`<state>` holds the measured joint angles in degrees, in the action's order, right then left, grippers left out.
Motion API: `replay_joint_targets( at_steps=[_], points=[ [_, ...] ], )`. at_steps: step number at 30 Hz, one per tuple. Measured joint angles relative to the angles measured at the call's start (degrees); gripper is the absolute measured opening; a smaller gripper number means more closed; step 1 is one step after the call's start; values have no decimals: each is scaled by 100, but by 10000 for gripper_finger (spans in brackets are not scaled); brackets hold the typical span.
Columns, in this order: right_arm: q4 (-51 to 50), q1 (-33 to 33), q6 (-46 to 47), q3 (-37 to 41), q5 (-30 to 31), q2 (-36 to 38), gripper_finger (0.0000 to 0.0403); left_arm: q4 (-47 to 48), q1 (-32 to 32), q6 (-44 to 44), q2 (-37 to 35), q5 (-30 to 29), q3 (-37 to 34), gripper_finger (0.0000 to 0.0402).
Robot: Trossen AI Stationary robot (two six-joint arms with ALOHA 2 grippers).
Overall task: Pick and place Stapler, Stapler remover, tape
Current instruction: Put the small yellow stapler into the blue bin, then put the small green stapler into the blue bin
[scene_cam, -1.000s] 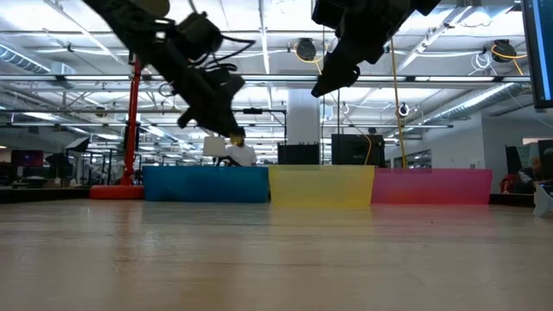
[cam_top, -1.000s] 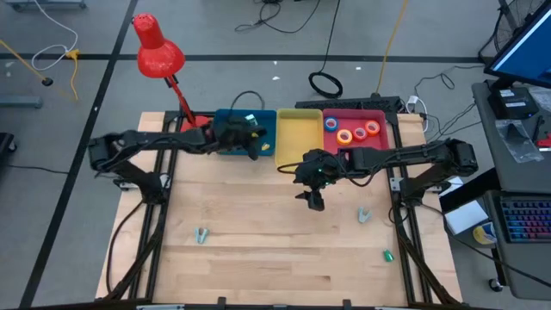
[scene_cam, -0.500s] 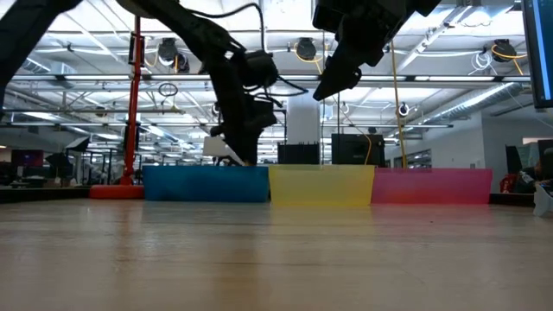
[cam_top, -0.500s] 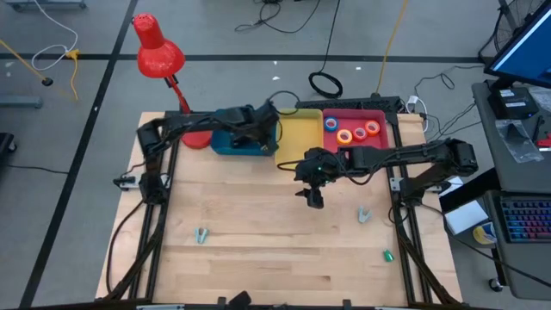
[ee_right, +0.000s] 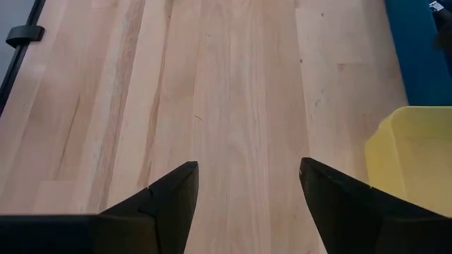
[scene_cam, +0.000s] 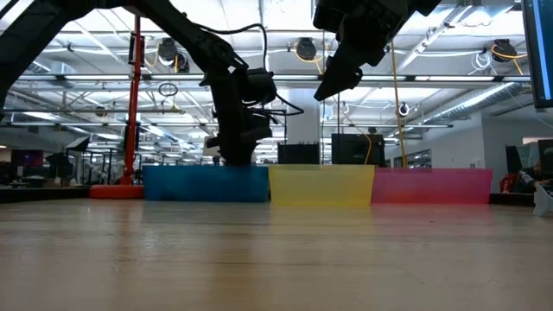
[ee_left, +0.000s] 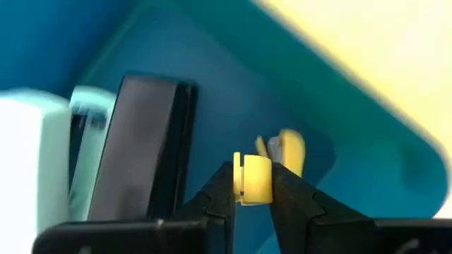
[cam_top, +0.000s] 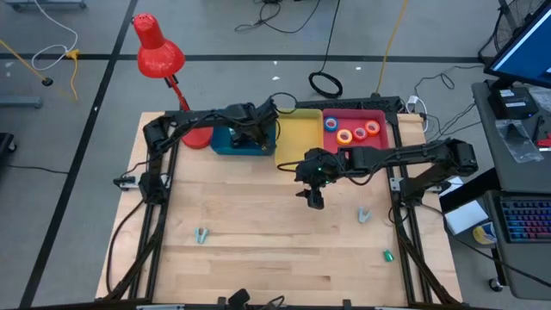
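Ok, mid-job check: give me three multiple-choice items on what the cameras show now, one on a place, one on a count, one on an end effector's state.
1. Where is the left end effector?
A. Over the bare wood
B. Inside the blue bin
C. Over the red bin

2. How many tape rolls lie in the red bin?
A. Two
B. Four
C. Six

3. What state is the right end effector in?
A. Open, holding nothing
B. Shut on a tape roll
C. Shut on a stapler

Answers:
1 B: the left wrist view shows blue bin walls around its fingers, which pinch a small yellow piece.
2 B: the high view shows four rings, blue, yellow, orange and red.
3 A: the right wrist view shows its fingers apart with only bare table between them.
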<state>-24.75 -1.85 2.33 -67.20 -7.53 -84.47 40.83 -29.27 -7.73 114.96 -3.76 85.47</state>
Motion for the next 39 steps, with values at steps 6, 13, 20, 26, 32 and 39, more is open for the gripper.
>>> replay_joint_targets(
  at_steps=[6,13,20,26,32,39],
  points=[
    [-9,0,2,0,0,0,242,-6,3,64,151,265,0,67],
    [-132,0,47,2,-2,0,238,-7,10,118,228,287,-2,135],
    [-309,0,245,2,-2,29,238,-54,-6,151,-23,286,7,207],
    [-884,-2,554,7,5,231,226,205,-51,116,-604,265,11,233],
    [-2292,35,1407,4,-39,714,222,774,75,-113,-1400,287,13,228],
    [-4167,568,3862,4,-851,1285,222,86,824,122,-2373,294,-413,228]
  ],
)
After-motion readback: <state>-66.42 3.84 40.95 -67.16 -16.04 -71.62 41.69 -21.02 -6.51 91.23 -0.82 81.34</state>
